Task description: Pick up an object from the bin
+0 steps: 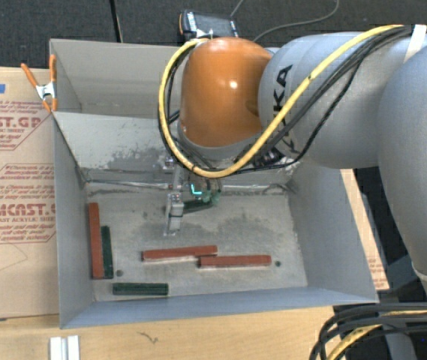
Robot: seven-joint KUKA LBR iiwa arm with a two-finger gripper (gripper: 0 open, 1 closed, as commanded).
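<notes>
Gripper (173, 223) hangs just behind the red bar (178, 255) — how far open, can't tell — better to centre across it, then drop straight.

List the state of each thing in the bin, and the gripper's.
Red-brown flat bar at the left: lying flat against the green one.
Dark green bar beside it: lying flat, parallel.
Dark green bar at the front: lying flat, alone.
Middle-left red-brown bar: lying flat, end meeting the next.
Middle-right red-brown bar: lying flat.
Gripper: low over the grey metal bin's floor, behind the middle bars, right at another dark green bar.
</notes>
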